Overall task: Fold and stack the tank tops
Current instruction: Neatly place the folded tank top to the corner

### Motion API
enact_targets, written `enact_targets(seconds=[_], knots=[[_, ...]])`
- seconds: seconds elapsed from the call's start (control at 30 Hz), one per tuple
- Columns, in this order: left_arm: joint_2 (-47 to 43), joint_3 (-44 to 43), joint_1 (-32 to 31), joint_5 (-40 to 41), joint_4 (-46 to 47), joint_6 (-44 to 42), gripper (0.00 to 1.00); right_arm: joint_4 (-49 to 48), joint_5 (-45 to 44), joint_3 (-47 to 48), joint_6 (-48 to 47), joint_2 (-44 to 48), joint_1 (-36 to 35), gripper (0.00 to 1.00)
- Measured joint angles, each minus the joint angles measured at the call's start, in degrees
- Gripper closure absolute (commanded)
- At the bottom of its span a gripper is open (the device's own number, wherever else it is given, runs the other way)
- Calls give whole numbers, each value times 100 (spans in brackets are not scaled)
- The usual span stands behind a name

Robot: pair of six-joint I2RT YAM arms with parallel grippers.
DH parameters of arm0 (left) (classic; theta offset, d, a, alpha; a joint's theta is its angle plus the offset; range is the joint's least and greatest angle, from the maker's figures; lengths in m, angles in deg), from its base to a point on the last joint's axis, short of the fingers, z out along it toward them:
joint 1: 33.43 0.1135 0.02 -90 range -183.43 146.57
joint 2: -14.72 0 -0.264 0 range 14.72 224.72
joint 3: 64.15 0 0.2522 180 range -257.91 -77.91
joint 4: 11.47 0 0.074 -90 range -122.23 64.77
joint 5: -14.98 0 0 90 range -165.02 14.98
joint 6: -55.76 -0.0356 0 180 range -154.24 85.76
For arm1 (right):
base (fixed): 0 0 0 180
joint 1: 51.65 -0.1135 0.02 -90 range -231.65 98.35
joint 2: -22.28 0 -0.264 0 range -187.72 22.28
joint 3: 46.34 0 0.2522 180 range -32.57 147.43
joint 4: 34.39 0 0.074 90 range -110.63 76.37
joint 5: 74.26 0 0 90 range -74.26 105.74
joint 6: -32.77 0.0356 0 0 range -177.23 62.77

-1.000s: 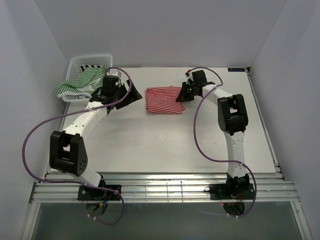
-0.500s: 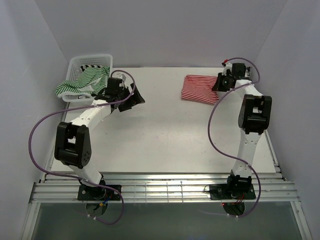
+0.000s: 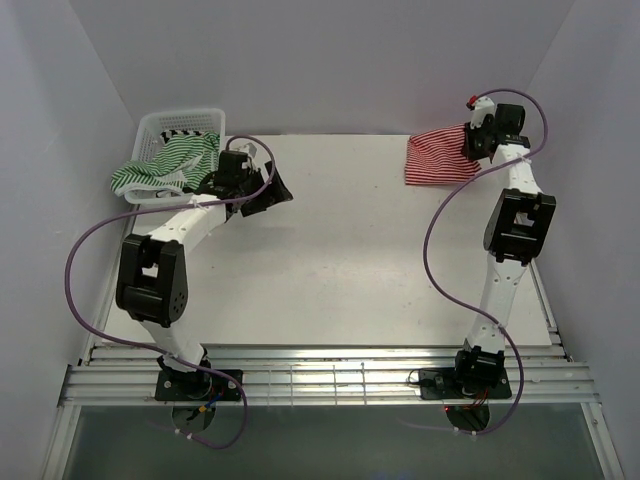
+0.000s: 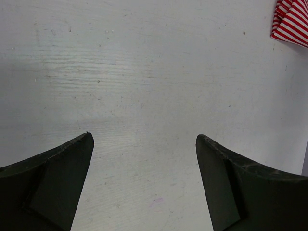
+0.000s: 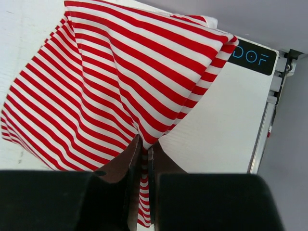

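Observation:
The folded red-and-white tank top (image 3: 438,158) (image 5: 110,82) hangs at the table's far right corner, pinched at its edge by my right gripper (image 3: 472,143) (image 5: 145,144), which is shut on it. The green-and-white tank top (image 3: 160,168) spills over the front of the white basket (image 3: 157,122) at the far left. A black-and-white tank top (image 3: 182,132) lies inside that basket. My left gripper (image 3: 276,190) (image 4: 144,139) stands open over bare table just right of the basket, nothing between its fingers. A corner of the red top (image 4: 292,21) shows at the top right of the left wrist view.
The table's right edge rail (image 5: 269,108) and a black label (image 5: 251,56) lie just beyond the red top. White walls close in on three sides. Purple cables loop off both arms.
My right gripper has carried the red-and-white top from the table's middle to the far right corner. My left arm has folded in a little, its gripper staying open near the basket.

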Motion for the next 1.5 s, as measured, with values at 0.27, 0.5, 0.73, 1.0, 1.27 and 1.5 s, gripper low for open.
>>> enact_targets(seconds=[0.27, 0.5, 0.73, 1.0, 1.27, 1.5], knots=[[313, -190, 0, -90, 42, 2, 2, -463, -339, 76, -223, -507, 96, 85], [452, -306, 0, -262, 63, 2, 2, -890, -647, 173, -37, -627, 177, 7], [387, -398, 0, -341, 68, 0, 2, -1049, -531, -315, 264, -234, 199, 10], [-348, -356, 0, -24, -238, -22, 2, -1274, -916, -1744, 365, 1311, -404, 10], [-1521, 96, 4, 428, -363, -39, 2, -1311, -2636, -881, 186, 667, -1412, 10], [-1499, 313, 22, 660, -498, -42, 2, -1141, -3226, -590, -157, -24, -1480, 10]])
